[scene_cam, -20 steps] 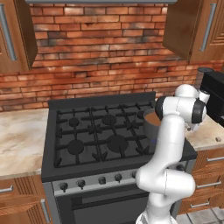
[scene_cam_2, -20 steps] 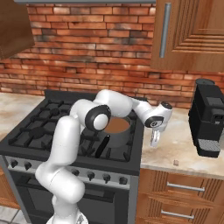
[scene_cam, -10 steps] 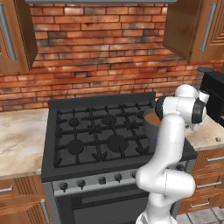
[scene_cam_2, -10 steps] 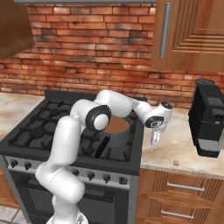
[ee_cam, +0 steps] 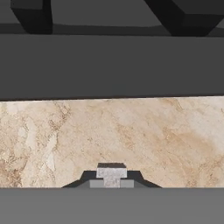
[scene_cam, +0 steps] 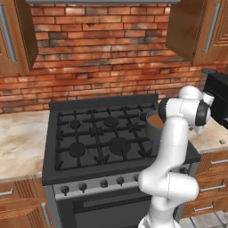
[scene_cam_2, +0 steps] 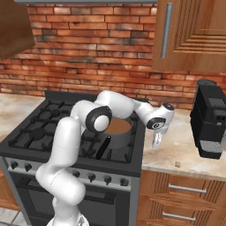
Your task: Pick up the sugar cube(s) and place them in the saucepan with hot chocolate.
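The pincer (scene_cam_2: 156, 143) is shut with nothing in it at the bottom middle, over the worktop (ee_cam: 131, 135).

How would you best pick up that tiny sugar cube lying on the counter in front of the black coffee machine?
Probably grip the loose sugar cube across two opposite flat sides, coming straight down from above. It sits flat on the counter with nothing beside it, so only its top and sides can be reached. Being so small, it needs careful centring.
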Robot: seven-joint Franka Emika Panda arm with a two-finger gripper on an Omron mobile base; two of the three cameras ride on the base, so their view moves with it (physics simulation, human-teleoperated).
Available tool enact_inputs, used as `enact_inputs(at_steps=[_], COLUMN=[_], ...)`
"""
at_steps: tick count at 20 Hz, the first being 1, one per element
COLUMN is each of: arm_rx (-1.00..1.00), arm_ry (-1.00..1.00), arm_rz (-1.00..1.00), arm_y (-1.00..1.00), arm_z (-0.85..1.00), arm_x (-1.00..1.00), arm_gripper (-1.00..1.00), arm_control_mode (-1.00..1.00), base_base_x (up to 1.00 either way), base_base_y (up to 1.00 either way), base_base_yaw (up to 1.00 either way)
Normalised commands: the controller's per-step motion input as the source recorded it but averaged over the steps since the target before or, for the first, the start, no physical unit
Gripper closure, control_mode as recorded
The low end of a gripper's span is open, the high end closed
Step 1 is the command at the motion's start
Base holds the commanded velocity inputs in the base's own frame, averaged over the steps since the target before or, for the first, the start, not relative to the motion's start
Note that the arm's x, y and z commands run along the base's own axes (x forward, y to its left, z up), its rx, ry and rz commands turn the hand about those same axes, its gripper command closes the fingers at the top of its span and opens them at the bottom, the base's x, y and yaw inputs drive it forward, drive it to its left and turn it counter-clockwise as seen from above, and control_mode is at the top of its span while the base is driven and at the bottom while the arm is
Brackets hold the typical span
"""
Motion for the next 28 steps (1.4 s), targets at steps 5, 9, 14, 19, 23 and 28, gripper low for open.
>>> enact_inputs(at_steps=[5,9,14,19,23,28], arm_rx=[-0.03,-0.05,-0.1,-0.13,-0.17,-0.18], arm_ry=[-0.13,-0.16,-0.12,-0.08,-0.1,-0.04], arm_rz=[0.0,-0.02,0.0,0.0,0.0,0.0], arm_y=[0.0,0.04,0.21,0.48,0.56,0.54], arm_z=[0.15,0.4,0.58,0.7,0.83,0.89], arm_x=[-0.57,-0.66,-0.57,-0.53,-0.55,-0.37], arm_gripper=[1.0,1.0,1.0,1.0,1.0,1.0], arm_control_mode=[-1.0,-1.0,-1.0,-1.0,-1.0,-1.0], base_base_x=[0.0,0.0,0.0,0.0,0.0,0.0], base_base_y=[0.0,0.0,0.0,0.0,0.0,0.0], base_base_yaw=[0.0,0.0,0.0,0.0,0.0,0.0])
